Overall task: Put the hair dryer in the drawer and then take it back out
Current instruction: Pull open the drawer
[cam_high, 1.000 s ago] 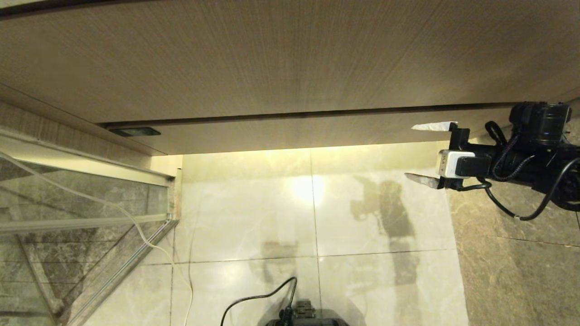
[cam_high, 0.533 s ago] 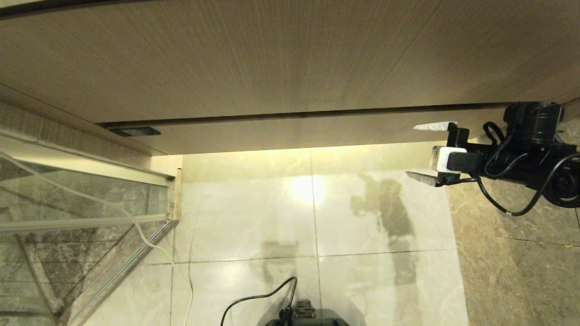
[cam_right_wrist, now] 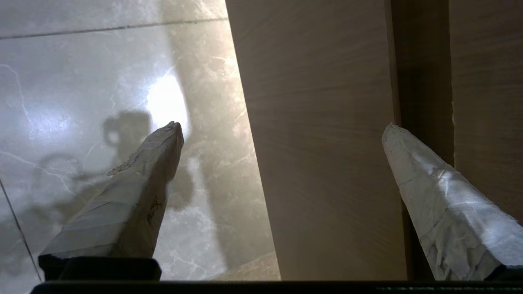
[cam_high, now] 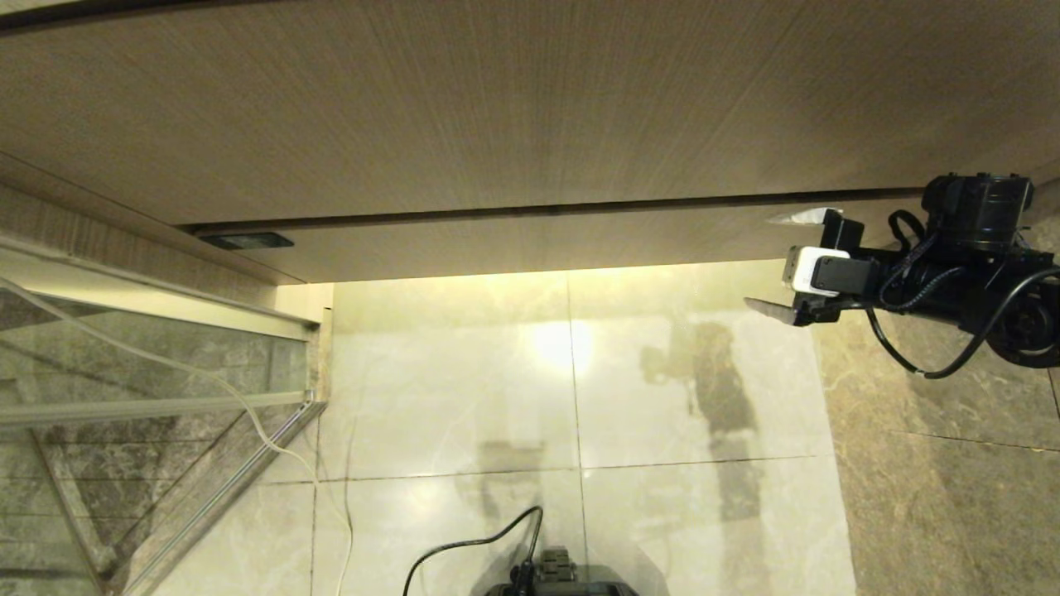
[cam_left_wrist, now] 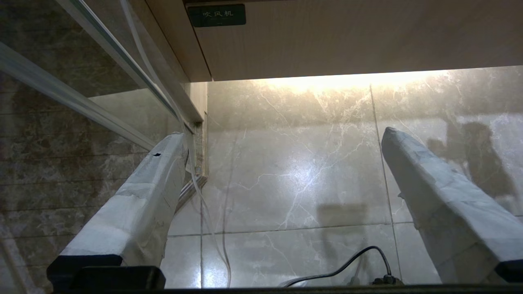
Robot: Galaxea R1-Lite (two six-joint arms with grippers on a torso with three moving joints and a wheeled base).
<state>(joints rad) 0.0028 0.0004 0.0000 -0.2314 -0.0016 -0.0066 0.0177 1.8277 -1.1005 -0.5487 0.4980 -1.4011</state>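
- Right gripper (cam_high: 782,263): pale taped fingers (cam_right_wrist: 139,192) spread wide and empty, straddling the lower edge of the wide, light beige wood-grain drawer (cam_high: 530,244), which looks closed.
- Best hooked under that handleless front edge near its right end, then drawn straight out, level, without twisting.
- Left gripper (cam_left_wrist: 282,196): fingers likewise spread, empty, idle over the glossy pale marble floor (cam_high: 580,397) beside the glass shower partition (cam_high: 149,364).
- Hair dryer: nowhere in view.
- Small dark label (cam_left_wrist: 216,15) at the drawer's left end.
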